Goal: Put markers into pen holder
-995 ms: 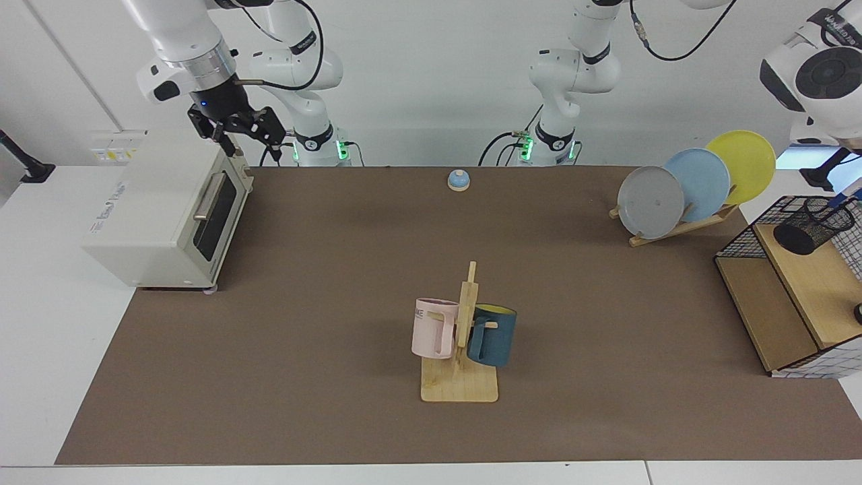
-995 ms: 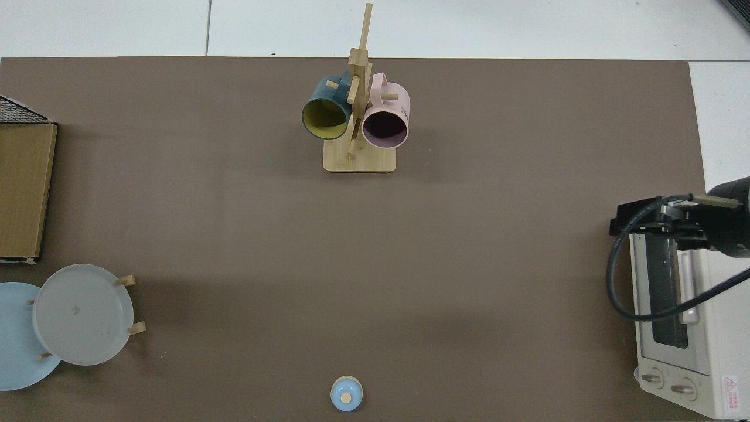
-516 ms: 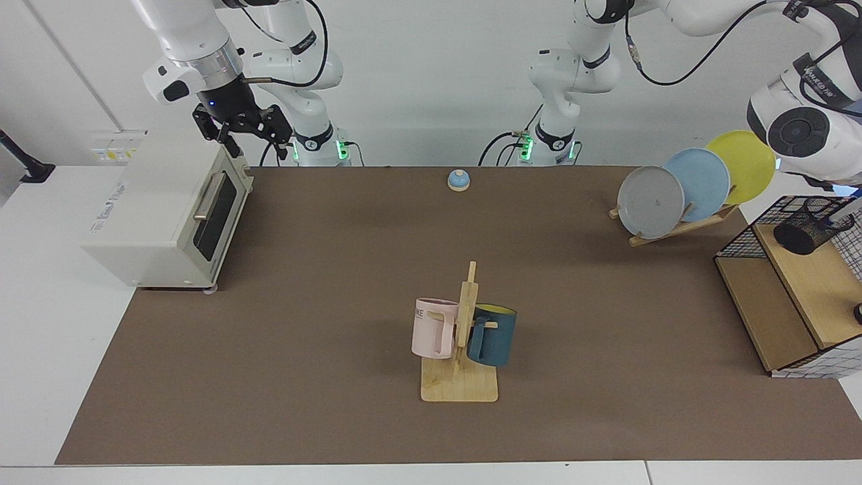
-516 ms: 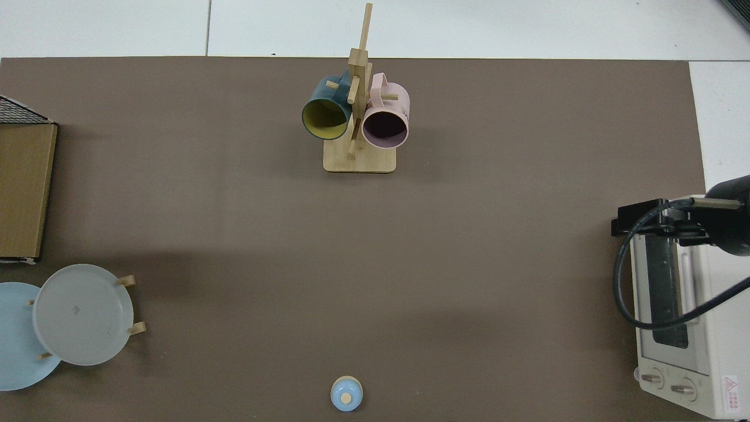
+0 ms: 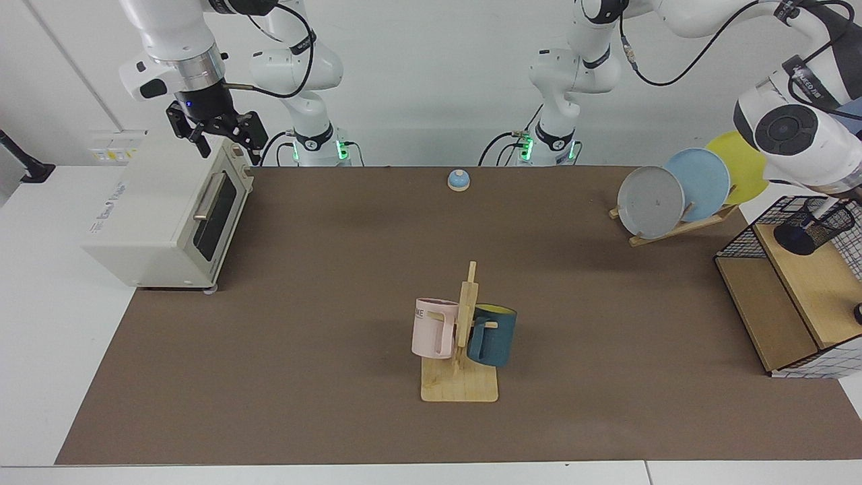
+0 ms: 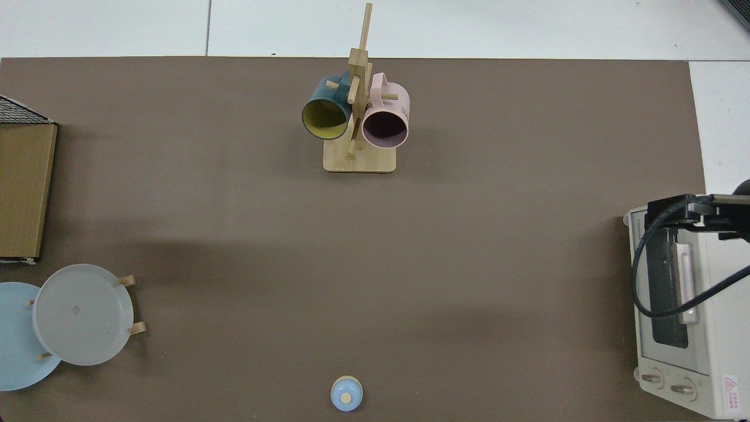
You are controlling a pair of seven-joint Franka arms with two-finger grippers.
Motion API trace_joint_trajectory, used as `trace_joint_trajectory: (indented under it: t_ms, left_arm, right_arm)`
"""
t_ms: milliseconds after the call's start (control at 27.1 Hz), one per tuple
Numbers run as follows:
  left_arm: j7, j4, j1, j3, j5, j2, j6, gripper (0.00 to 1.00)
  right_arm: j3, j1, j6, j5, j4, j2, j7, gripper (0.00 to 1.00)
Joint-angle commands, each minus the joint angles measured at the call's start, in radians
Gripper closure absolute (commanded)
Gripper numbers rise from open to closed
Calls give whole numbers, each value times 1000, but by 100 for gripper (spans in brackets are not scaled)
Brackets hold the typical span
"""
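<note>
Tabletop (image 5: 323, 283), brown mat, white walls. Pen holder (image 5: 811, 225) at basket shelf's rear edge; left gripper hidden; right gripper (image 5: 219, 135) spread above toaster oven (image 5: 161, 209).

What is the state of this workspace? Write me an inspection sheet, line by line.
Surface: brown mat over a white table.
Job's things: pen holder on the wire basket's wooden shelf; a slim pale shaft inside it, probably the marker.
Clutter: toaster oven; mug rack with a pink mug and a teal mug; plate rack with three plates; blue bell.
Grippers: left gripper over the pen holder, mostly hidden; right gripper open, empty, above the toaster oven's corner.
Cables: black cable loops over the oven.
Surroundings: white wall; nothing else seen.
</note>
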Motion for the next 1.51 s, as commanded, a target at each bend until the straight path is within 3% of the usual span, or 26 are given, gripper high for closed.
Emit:
trace_joint_trajectory:
  t_ms: [0, 184, 479, 590, 774, 848, 1032, 1253, 1475]
  left_arm:
    - [-15, 35, 0, -27, -223, 14, -28, 0]
    - [-159, 40, -2, -26, -498, 12, -99, 0]
    - [-680, 17, -13, -35, -695, -12, -240, 0]
    - [-750, 5, -14, -69, -716, -17, -240, 0]
    - [-989, -8, 1, -118, -888, -34, -276, 0]
    - [-1092, -6, 27, -185, -899, -57, -310, 0]
    - [-1287, -4, 168, -400, -893, -132, -326, 0]
    - [-1302, -30, 184, -409, -902, -236, -318, 0]
    - [-1298, -196, 184, -403, -911, -371, -234, 0]
  right_arm:
    - [9, 0, 31, -31, -15, -8, -24, 0]
    - [9, -3, 54, -30, -17, -7, -120, 0]
    - [9, -14, 58, -27, -17, -5, -211, 0]
    - [9, -14, 58, -25, -17, -5, -211, 0]
    - [2, -29, 58, 53, -17, -5, -211, 0]
    - [2, -32, 58, 53, -17, -5, -211, 0]
    - [1, -38, 61, 53, -17, -4, -286, 0]
    - [-1, -38, 61, 53, -18, -4, -292, 0]
    - [-1, -38, 59, 41, -18, -4, -294, 0]
